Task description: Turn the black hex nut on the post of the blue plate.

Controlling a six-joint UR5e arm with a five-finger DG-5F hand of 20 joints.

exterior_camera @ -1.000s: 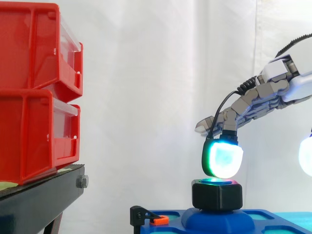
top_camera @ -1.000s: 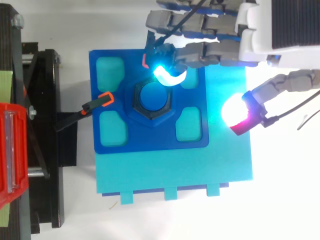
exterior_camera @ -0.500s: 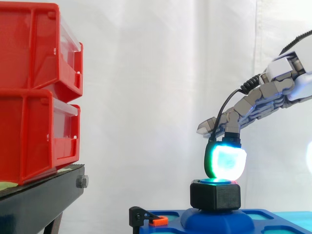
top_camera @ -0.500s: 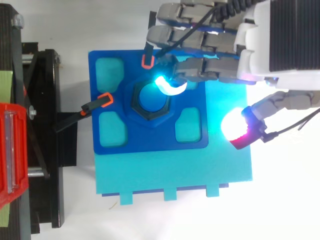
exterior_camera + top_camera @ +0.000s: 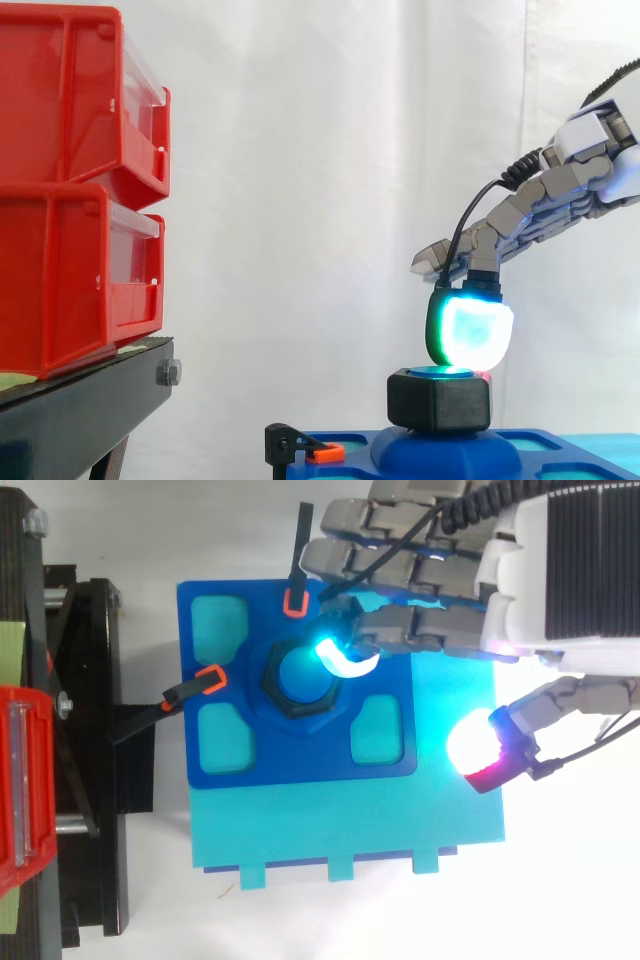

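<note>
Pressing one glowing fingertip (image 5: 470,332) on the top rim of the black hex nut (image 5: 440,400), the robot hand (image 5: 545,200) reaches in from the right. Its fingers are spread and nearly straight, with nothing clamped or pinched. Only that pad looks to be in contact, on the nut's right-hand side in the top view, off-centre from the post (image 5: 300,672). Likely reason: pushing at the edge drags the nut round, while pushing at the centre would do nothing.

The thumb (image 5: 478,748) glows white and red and hangs well apart from the nut, over the teal base board (image 5: 350,820), so it plays no part in the contact. The other fingers lie above the far edge of the blue plate (image 5: 225,760), clear of it.

The nut sits on the post at the middle of the plate, on the raised blue boss, and looks low on the thread. Two orange-tipped clamps (image 5: 208,679) grip the plate's left and far edges, presumably so it cannot spin with the nut.

Red bins (image 5: 70,190) are stacked on the black stand (image 5: 90,405) to the left, well apart from the work, with the white curtain (image 5: 300,150) behind.

Step in hand: a single-finger swipe to rotate the nut. How far round it has gone I cannot tell. Risk: the pad slips off the rim, since nothing opposes it on the other side.
</note>
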